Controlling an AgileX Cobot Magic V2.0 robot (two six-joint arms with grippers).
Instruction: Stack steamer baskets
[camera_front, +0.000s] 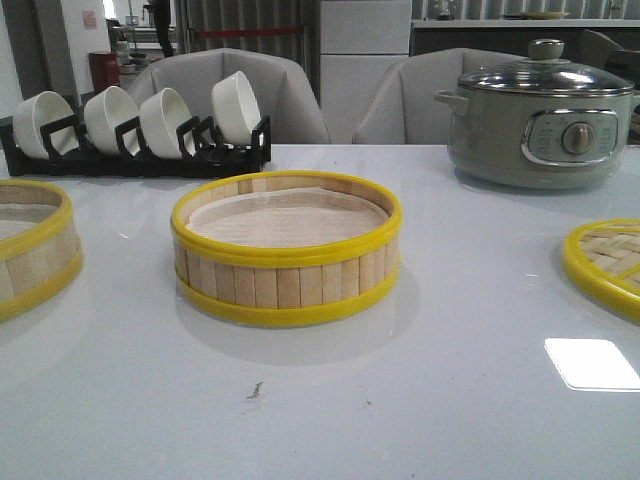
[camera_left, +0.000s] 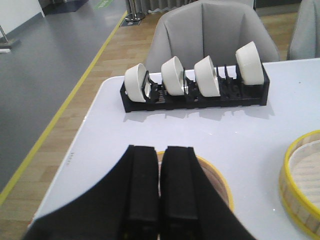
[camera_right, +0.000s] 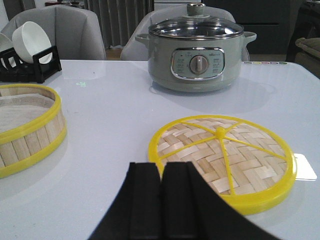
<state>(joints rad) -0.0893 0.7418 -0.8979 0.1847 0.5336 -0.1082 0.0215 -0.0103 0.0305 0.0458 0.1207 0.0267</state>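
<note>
My front camera sits low and looks forward across the counter (camera_front: 330, 400), close on the middle steamer basket (camera_front: 286, 250). My left wrist camera looks down over my left pincer (camera_left: 159, 190) toward the bowl rack (camera_left: 195, 95). My right wrist camera skims low toward the grey pot (camera_right: 196, 55). All three catch that middle basket

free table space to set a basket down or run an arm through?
Bare table along the near edge, in front of the centre steamer basket. Another open lane lies between that basket and the lid, running back toward the grey pot. Tighter on the left: second basket, with the bowl rack behind.
</note>
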